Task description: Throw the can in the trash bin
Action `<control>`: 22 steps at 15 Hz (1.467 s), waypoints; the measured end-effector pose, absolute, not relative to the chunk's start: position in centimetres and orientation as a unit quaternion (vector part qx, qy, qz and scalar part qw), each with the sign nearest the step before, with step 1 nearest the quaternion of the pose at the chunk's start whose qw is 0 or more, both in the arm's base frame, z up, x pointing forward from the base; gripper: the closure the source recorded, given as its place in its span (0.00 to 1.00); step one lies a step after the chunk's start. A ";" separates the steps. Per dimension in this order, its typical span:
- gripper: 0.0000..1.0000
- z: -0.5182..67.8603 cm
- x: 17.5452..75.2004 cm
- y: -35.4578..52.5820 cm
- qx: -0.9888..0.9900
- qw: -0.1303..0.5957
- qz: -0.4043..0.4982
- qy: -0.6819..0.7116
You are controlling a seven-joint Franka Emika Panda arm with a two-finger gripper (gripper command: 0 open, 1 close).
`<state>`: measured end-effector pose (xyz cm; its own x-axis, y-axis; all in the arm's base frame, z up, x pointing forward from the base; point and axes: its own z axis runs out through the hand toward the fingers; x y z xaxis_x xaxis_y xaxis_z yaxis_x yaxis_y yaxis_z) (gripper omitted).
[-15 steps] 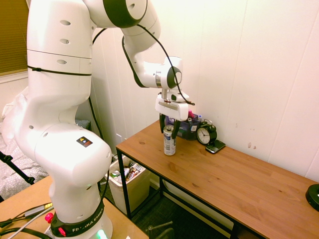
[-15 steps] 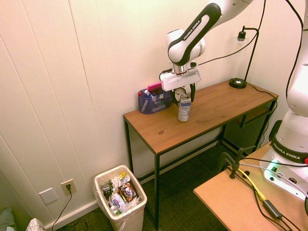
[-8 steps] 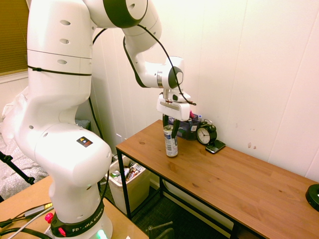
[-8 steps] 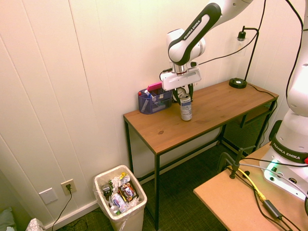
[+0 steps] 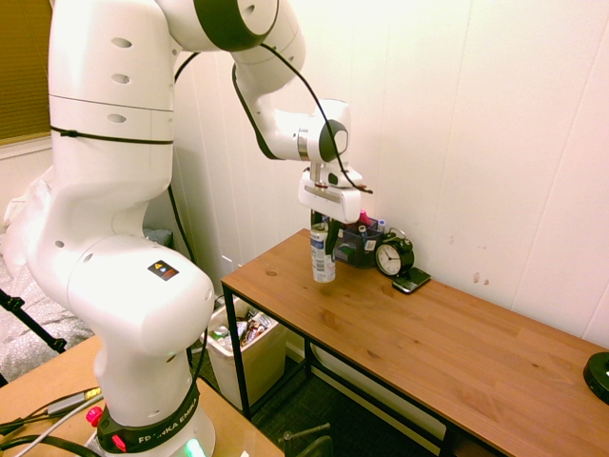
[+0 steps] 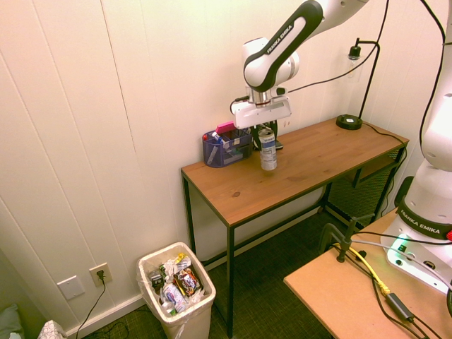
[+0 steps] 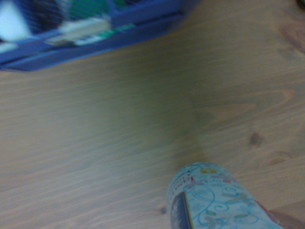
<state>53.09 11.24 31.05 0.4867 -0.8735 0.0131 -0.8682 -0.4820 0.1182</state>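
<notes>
Second exterior view: pincer (image 6: pixel 266 134) clenched on the slim silver-white metal can (image 6: pixel 268 150), held upright just clear of the wooden counter (image 6: pixel 282 173), presumably for carrying to the beige plastic trash bin (image 6: pixel 201 312) on the floor

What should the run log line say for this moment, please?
phase: carry | gripper: shut on can | can: upright, lifted off table | trash bin: on floor beside table, holds rubbish | next: move toward bin

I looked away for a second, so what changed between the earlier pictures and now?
The gripper, shut on the can, has lifted it off the wooden table and carried it a little toward the blue organiser box. A second ago the can stood on the tabletop between the fingers. The trash bin, organiser box and alarm clock have not moved.
</notes>
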 end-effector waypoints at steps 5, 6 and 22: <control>1.00 50.1 44.7 30.5 0.908 0.008 0.048 -0.417; 1.00 51.0 43.8 33.6 0.914 0.005 0.050 -0.403; 0.00 40.0 51.6 48.9 0.910 0.058 -0.028 -0.409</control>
<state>51.57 48.88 40.05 0.6643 -0.7474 -0.0031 -0.7411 -0.6592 0.1277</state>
